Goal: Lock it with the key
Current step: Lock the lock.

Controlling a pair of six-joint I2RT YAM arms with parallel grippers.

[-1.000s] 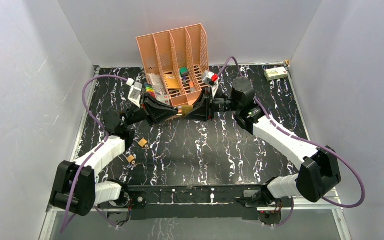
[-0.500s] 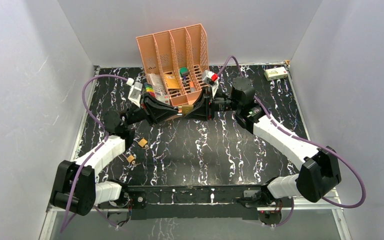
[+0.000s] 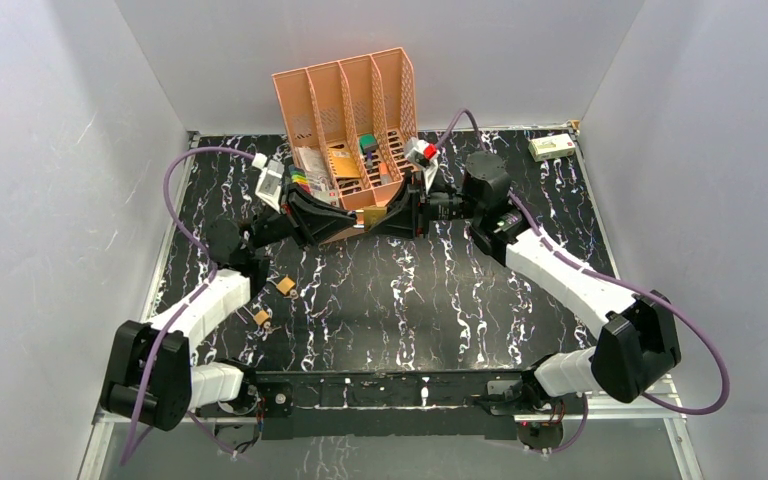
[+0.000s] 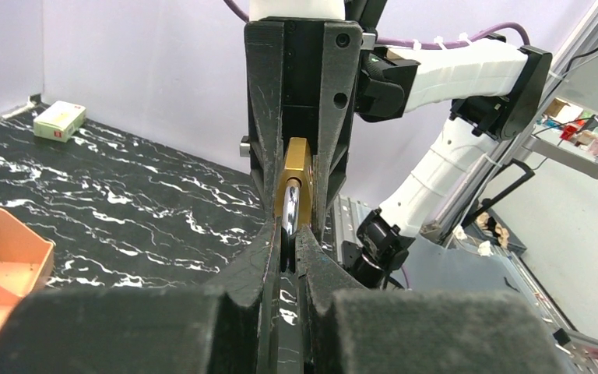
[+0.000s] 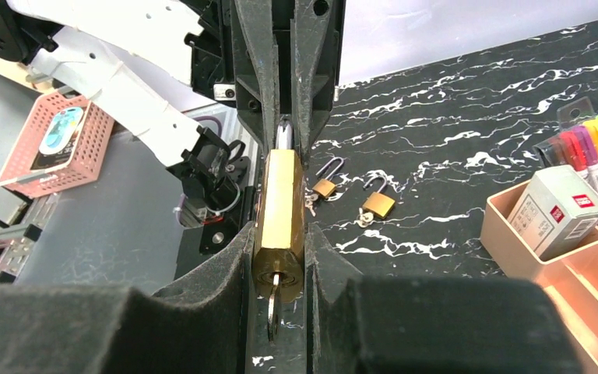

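Note:
A brass padlock is held in the air between both grippers, in front of the orange organizer. My right gripper is shut on its brass body. The key, thin and silvery, sits in the keyhole on the lock's underside and points toward the right wrist camera; no finger holds it. My left gripper is shut on the silver shackle, with the brass body beyond it between the right fingers. In the top view the grippers meet tip to tip, left and right.
An orange slotted organizer with boxes and markers stands just behind the grippers. Two small brass padlocks lie on the table by the left arm. A small box lies at the back right corner.
Both grippers and the padlock have stayed almost still. The hold on the lock looks the same.

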